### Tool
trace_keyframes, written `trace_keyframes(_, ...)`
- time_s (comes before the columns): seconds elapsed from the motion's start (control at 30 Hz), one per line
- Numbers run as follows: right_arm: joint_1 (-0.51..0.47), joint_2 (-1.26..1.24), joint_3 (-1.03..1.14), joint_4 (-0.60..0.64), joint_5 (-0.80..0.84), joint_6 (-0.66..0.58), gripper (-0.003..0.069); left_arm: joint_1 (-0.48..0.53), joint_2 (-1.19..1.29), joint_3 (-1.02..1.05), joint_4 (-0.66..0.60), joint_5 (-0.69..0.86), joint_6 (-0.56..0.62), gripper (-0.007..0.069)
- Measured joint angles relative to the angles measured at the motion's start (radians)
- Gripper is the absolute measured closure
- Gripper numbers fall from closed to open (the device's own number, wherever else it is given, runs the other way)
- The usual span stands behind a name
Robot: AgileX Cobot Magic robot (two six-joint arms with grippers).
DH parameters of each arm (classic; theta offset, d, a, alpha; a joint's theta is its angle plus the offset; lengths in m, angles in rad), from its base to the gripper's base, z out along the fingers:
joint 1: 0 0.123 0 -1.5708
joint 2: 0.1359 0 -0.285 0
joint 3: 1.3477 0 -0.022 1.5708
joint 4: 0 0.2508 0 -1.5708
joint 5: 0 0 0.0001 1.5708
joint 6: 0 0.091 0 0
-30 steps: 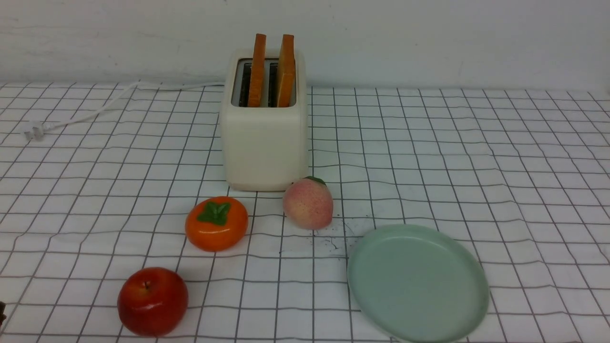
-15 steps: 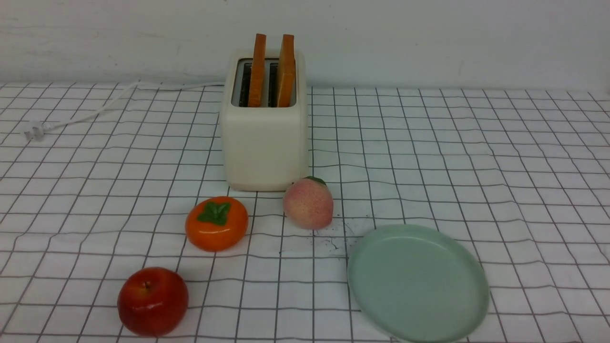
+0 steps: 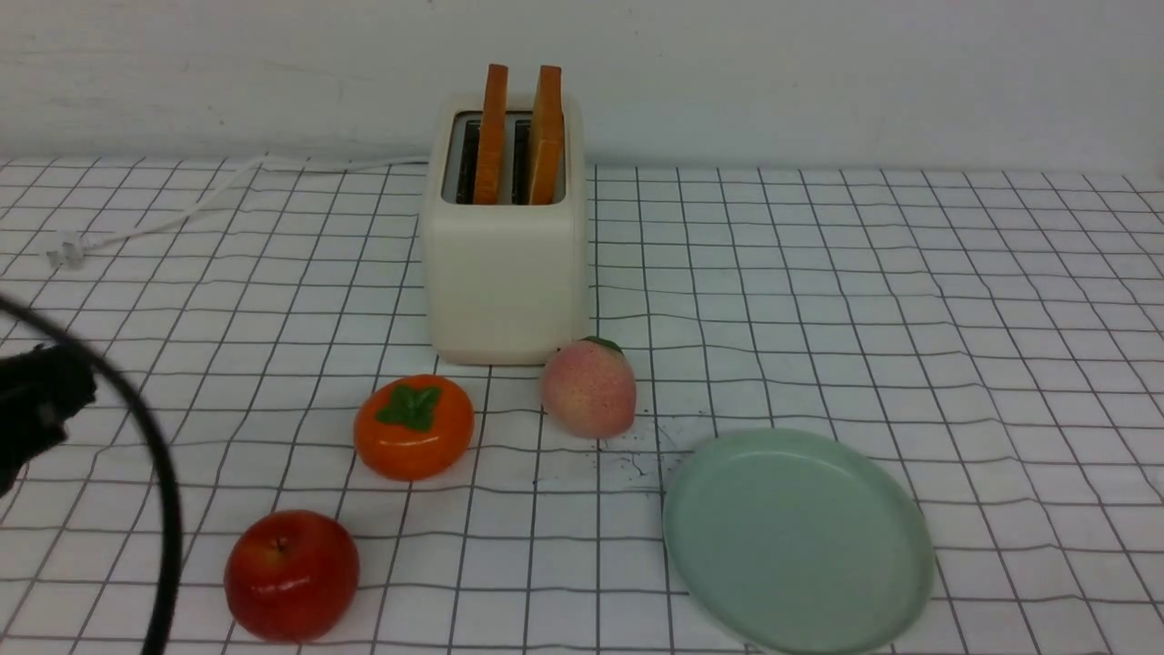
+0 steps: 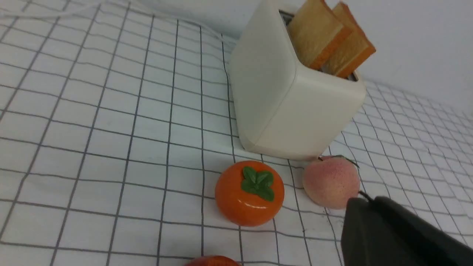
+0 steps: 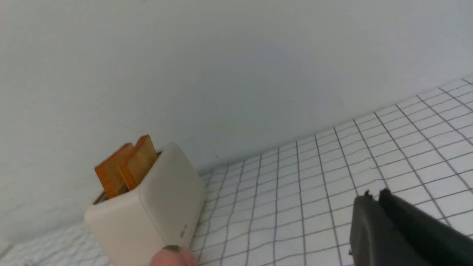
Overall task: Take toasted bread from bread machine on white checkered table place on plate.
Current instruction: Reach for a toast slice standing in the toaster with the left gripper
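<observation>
"Cream plastic first: one toaster [image 3: 505, 282], far back on the table [image 3: 909, 300], a little left of centre. How many slices?"

"Two. The left slice [image 3: 492, 135] and right slice [image 3: 546, 135] stand upright, one in each slot, with their tops sticking out. Neither is on the plate [image 3: 800, 546]."

"How many plates?"

"One, pale green. It sits near the front on the right, well apart from the toaster."

"Any fruit?"

"Three pieces. One peach [image 3: 588, 388] is just beside the toaster's front right corner, with one persimmon [image 3: 414, 426] to its left. One apple [image 3: 291, 575] is nearest the front, further left."

"And the cord?"

"One white cord [image 3: 182, 211] runs left from behind the toaster to one plug [image 3: 65, 250] lying on the table."

"What about the grippers?"

"There are two. The left gripper [image 4: 366, 199], seen from its wrist, has its dark fingers pressed together, holds nothing, and is well away from the peach. The front view shows only the left arm [image 3: 41, 396] and one black cable [image 3: 159, 473] at the left edge. The right gripper [image 5: 374, 193] is also closed up and holds nothing, well apart from the toaster."
</observation>
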Motion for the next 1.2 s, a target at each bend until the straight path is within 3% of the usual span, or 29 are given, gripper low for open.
trace_keyframes(0.13, 0.000, 0.138, -0.258, 0.022, 0.336, -0.159, 0.0678, -0.014, 0.216, -0.176, -0.069, 0.061, 0.112, 0.0638)
trace_keyframes(0.2, 0.000, 0.218, -0.366, 0.094, 0.528, -0.302, 0.0678, -0.062, 0.314, -0.266, -0.097, 0.064, 0.186, 0.0638)
trace_keyframes(0.33, 0.000, 0.329, -0.470, 0.277, 0.694, -0.497, 0.0678, -0.194, 0.464, -0.414, -0.098, 0.059, 0.256, 0.0638)
trace_keyframes(0.5, 0.000, 0.371, -0.487, 0.439, 0.706, -0.613, 0.0675, -0.254, 0.661, -0.588, -0.049, 0.047, 0.268, 0.0636)
trace_keyframes(0.6, 0.000, 0.371, -0.487, 0.482, 0.706, -0.639, 0.0672, -0.254, 0.758, -0.674, -0.021, 0.048, 0.268, 0.0596)
trace_keyframes(0.63, 0.000, 0.371, -0.487, 0.492, 0.706, -0.646, 0.0672, -0.254, 0.794, -0.707, -0.013, 0.053, 0.267, 0.0568)
trace_keyframes(0.73, 0.000, 0.371, -0.487, 0.531, 0.706, -0.662, 0.0669, -0.254, 0.939, -0.849, 0.016, 0.089, 0.240, 0.0391)
trace_keyframes(0.77, 0.000, 0.371, -0.487, 0.533, 0.706, -0.662, 0.0669, -0.254, 0.955, -0.864, 0.025, 0.096, 0.234, 0.0369)
trace_keyframes(0.83, 0.000, 0.371, -0.487, 0.553, 0.706, -0.666, 0.0669, -0.254, 1.058, -0.957, 0.096, 0.104, 0.173, 0.0242)
trace_keyframes(0.93, 0.000, 0.371, -0.487, 0.571, 0.714, -0.668, 0.0666, -0.254, 1.136, -1.024, 0.218, 0.086, 0.053, 0.0158)
trace_keyframes(1.07, 0.000, 0.372, -0.487, 0.581, 0.735, -0.669, 0.0664, -0.254, 1.207, -1.081, 0.327, 0.034, -0.078, 0.0133)
trace_keyframes(1.2, 0.000, 0.372, -0.487, 0.581, 0.736, -0.669, 0.0662, -0.254, 1.255, -1.095, 0.342, -0.037, -0.105, 0.0130)
